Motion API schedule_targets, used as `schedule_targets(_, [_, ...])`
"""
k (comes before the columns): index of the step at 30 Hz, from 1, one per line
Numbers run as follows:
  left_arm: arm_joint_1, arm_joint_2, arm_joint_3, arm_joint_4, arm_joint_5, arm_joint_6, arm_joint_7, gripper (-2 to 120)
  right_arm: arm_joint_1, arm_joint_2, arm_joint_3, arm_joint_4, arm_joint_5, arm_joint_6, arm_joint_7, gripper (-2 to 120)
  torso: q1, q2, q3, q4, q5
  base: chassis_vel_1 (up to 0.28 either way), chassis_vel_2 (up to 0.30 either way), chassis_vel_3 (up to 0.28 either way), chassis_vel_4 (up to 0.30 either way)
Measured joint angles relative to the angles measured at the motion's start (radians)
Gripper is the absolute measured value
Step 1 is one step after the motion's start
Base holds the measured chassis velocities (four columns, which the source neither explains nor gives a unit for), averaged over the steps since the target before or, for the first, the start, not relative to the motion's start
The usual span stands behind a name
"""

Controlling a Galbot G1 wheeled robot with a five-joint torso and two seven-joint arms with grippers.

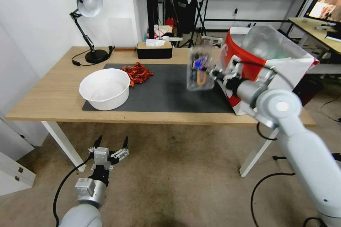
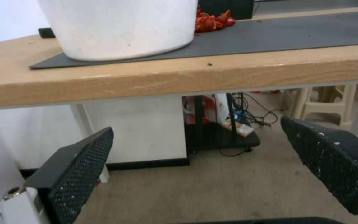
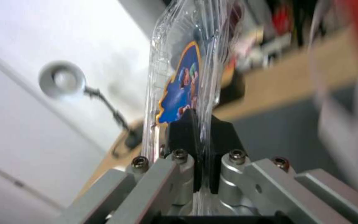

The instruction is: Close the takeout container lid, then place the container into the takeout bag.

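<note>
Nearest, the left gripper [image 1: 110,144] was held at about table-top height in front of the table [image 1: 53,95], its fingers spread wide with nothing held. Farther off, the takeout container [image 1: 200,69] was held up in the air above the dark mat [image 1: 167,92], just beside the takeout bag [image 1: 263,60]. Its thin edge was pinched tight by the right gripper [image 3: 199,137], with that arm stretched forward. The clear box was judged light, bendy and slippery, so the stiffer rim seemed the best place for holding.

I see the takeout container [image 1: 200,68], a clear clamshell with a blue label, held on edge in the air above the dark mat, just beside the takeout bag [image 1: 264,60]. The red-and-white bag stands open, showing silvery lining.
</note>
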Motion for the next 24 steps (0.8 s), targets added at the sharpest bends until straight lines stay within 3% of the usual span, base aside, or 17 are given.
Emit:
schedule_targets(13, [-0.007,-0.023,0.016,0.007,0.005,-0.006,0.000,100,0.065,-0.182,0.065,-0.050,-0.244,0.225,0.000,0,0.000,0.000,0.000,0.0000,0.0000,0.000,0.000,0.000,0.000])
schedule_targets(17, [-0.017,-0.026,0.042,0.004,0.017,-0.007,-0.001,100,0.040,-0.214,0.113,-0.090,-0.254,0.246,0.021,0,0.000,0.000,0.000,0.0003,-0.0004,0.000,0.000,0.000,0.000])
schedule_targets(20, [-0.025,-0.022,0.052,0.005,0.017,-0.006,0.001,100,0.006,-0.216,0.136,-0.100,-0.258,0.248,0.025,0,0.000,0.000,0.000,-0.0006,0.0006,0.000,0.000,0.000,0.000])
schedule_targets(24, [-0.031,-0.019,0.056,0.014,0.016,-0.005,0.002,100,-0.049,-0.206,0.162,-0.106,-0.258,0.243,0.030,0,0.000,0.000,0.000,0.0001,0.0002,0.000,0.000,0.000,0.000])
